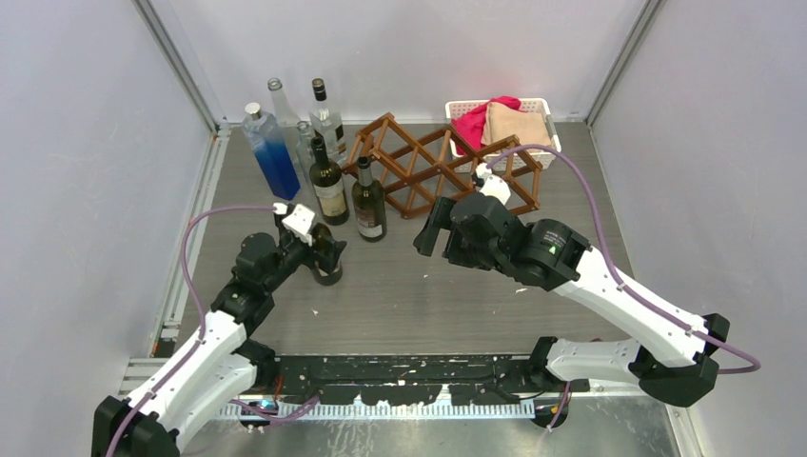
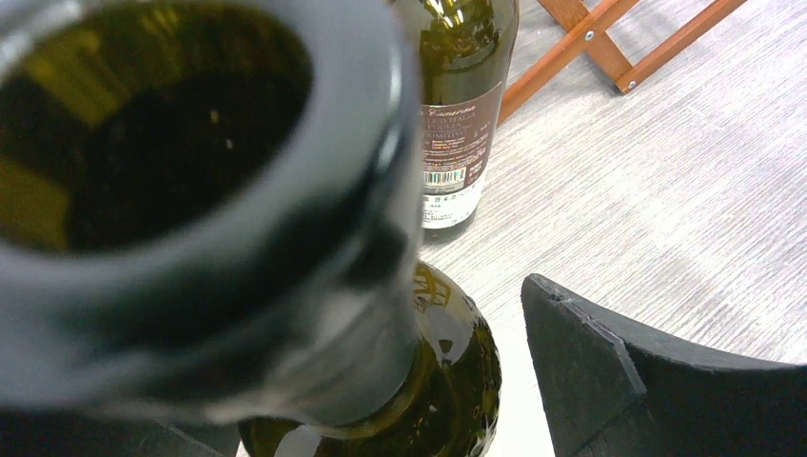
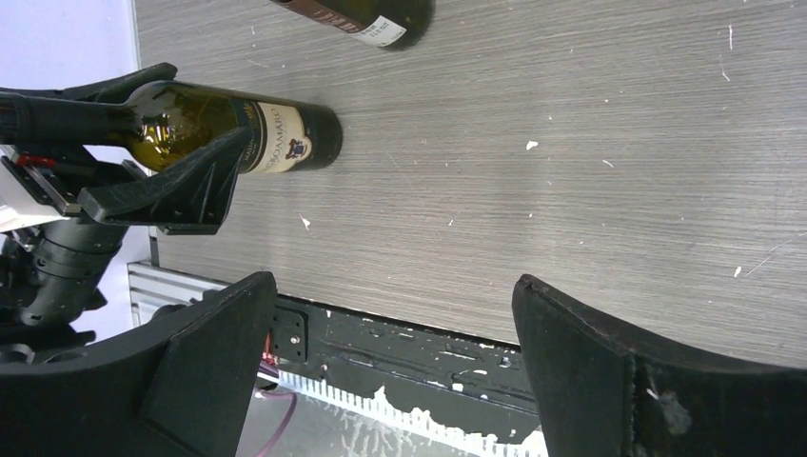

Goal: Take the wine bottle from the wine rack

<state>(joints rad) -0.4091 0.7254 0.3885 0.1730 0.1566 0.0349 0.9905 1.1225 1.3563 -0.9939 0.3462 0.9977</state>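
The left gripper [image 1: 316,244] is seen open astride the bottle [image 1: 328,267], which is stood upright on the table [image 1: 495,286] left of centre, the right gripper [image 1: 426,227] is open and empty, and nothing is held in the rack [image 1: 438,167] at upper centre, so only withdrawal is judged left.

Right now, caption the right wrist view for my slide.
Right jaws open over the table; left jaws open around the wine bottle.

Our left arm [image 1: 205,347] extended forward from its base at the near left corner, forearm raised and wrist levelled, with its jaws spread apart. Our right arm [image 1: 609,281] lay folded at the elbow on the right, its forearm angled leftward toward the middle, its jaws standing wide.
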